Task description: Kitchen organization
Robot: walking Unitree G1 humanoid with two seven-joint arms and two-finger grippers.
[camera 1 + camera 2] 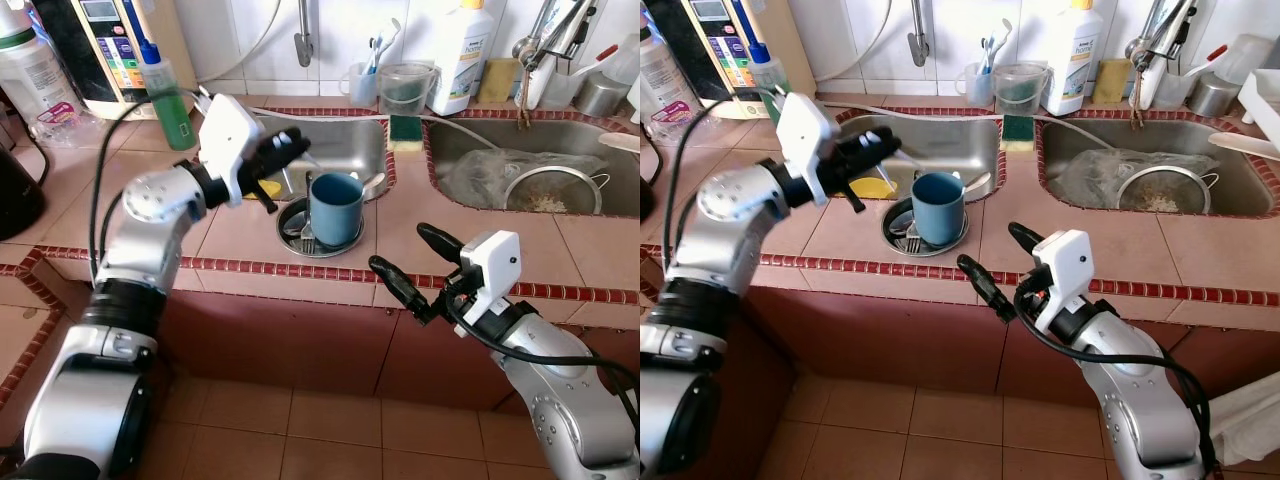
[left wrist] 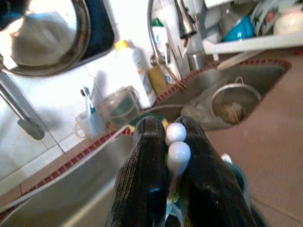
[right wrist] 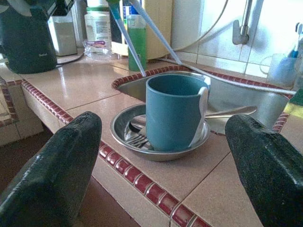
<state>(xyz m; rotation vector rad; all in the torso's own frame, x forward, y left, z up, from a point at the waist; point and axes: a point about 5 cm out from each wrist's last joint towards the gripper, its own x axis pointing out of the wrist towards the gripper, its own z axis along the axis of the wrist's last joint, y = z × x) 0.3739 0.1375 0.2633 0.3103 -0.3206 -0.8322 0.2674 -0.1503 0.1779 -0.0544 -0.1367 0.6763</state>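
A blue mug (image 1: 335, 208) stands upright on a round metal plate (image 1: 290, 235) on the tiled counter, beside the left sink (image 1: 345, 140). A fork (image 3: 137, 139) lies on the plate, and a spoon (image 3: 201, 113) leans against the mug. My left gripper (image 1: 285, 152) hovers just left of the mug, above the sink's near corner. It is shut on two thin white sticks (image 2: 176, 146) with rounded ends. My right gripper (image 1: 400, 248) stands open at the counter's front edge, right of the plate. The mug sits some way ahead between its fingers (image 3: 52, 170).
The right sink (image 1: 470, 150) holds a metal strainer (image 1: 553, 190) and a plastic bag. A green sponge (image 1: 405, 130) lies between the sinks. A green soap bottle (image 1: 170, 100), a white detergent bottle (image 1: 462, 55), cups and a black kettle (image 1: 15, 180) line the back and left. A yellow item (image 1: 268, 190) lies under the left gripper.
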